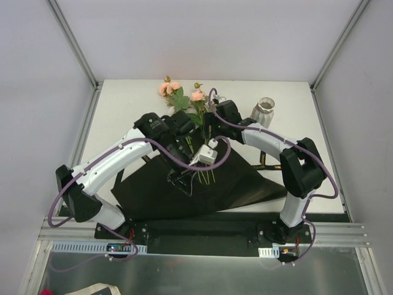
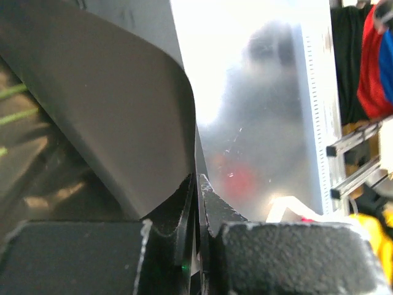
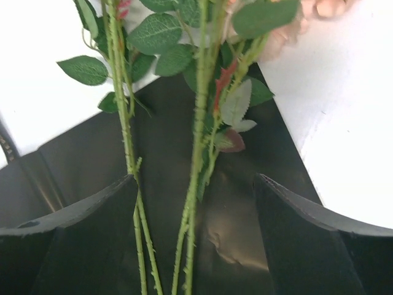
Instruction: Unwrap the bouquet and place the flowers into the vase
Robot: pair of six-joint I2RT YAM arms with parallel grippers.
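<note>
1. Both arm bases sat on the near rail (image 1: pixel 202 236). The left arm (image 1: pixel 116 160) reached up and inward, then folded its wrist back down toward the near side. The right arm (image 1: pixel 295 172) bent at the elbow, its forearm running left over the table.
2. The white table (image 1: pixel 123 104) stood inside pale wall panels with metal corner posts.
3. The black wrapping sheet (image 1: pixel 184 196) lay opened out across the near half of the table, under both wrists.
4. The flowers (image 1: pixel 196 95) lay loose on the sheet, stems toward the arms and blooms on bare table at the far side.
5. The left gripper (image 2: pixel 198 181) was clamped tight on a lifted edge of the sheet, which curled up away from the fingers.
6. The right gripper (image 3: pixel 195 178) was spread wide and held nothing. Four green stems ran between its fingers (image 3: pixel 92 227), not touching either one.
7. The vase (image 1: pixel 264 112) stood upright on the table just beyond the right forearm, apart from the flowers.
</note>
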